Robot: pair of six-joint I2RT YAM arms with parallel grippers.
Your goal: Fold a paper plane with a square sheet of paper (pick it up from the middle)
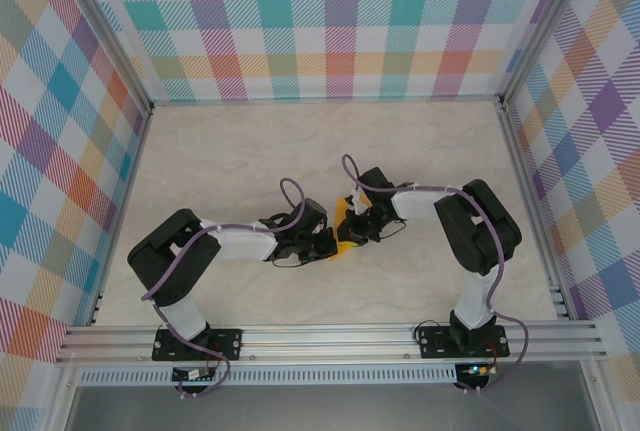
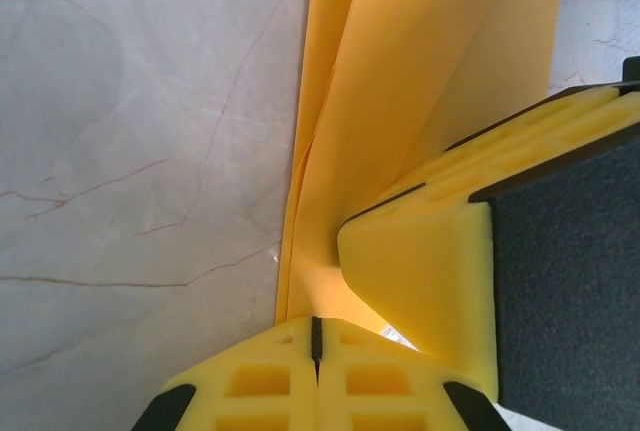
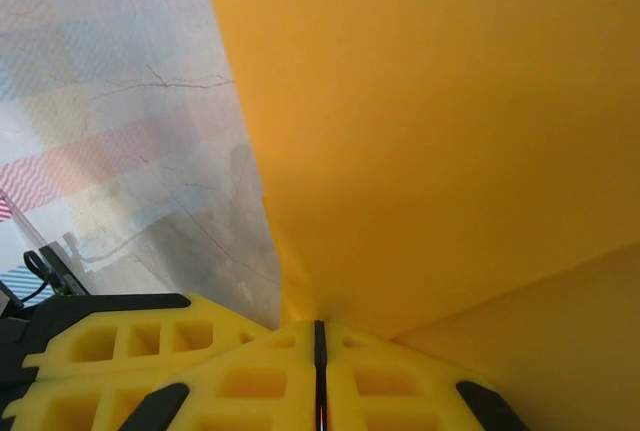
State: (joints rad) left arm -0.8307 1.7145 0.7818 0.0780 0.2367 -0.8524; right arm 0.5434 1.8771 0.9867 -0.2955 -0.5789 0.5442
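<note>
Judged to be mid-crease on the orange-yellow sheet of paper [image 1: 346,231], found near the middle of the tabletop [image 1: 250,151] and caught between the left gripper [image 1: 325,242] and the right gripper [image 1: 360,221], tip almost to tip. From the left wrist, seen already doubled into layers, fanning slightly along one long edge and standing up off the marble rather than lying flat. To do this step well: hold both pinches steady and level, draw the layers just taut without tugging apart (thin paper slips or tears with little warning), and square the edges before committing to any crease. Then bring the fold down and press it against the tabletop instead of trying to sharpen it in the air. Avoid twisting either wrist, for fear of skewing the centre line and spoiling the dart shape later. Worth minding also the closeness of the two sets of fingers: little room to shift without knocking together. Left jaws: pressed fully together along a thin seam, with the lower end of the paper running down to the tips and apparently nipped there. Right jaws: closed to a hairline as well, gripping the sheet where it rises straight out of the seam.
</note>
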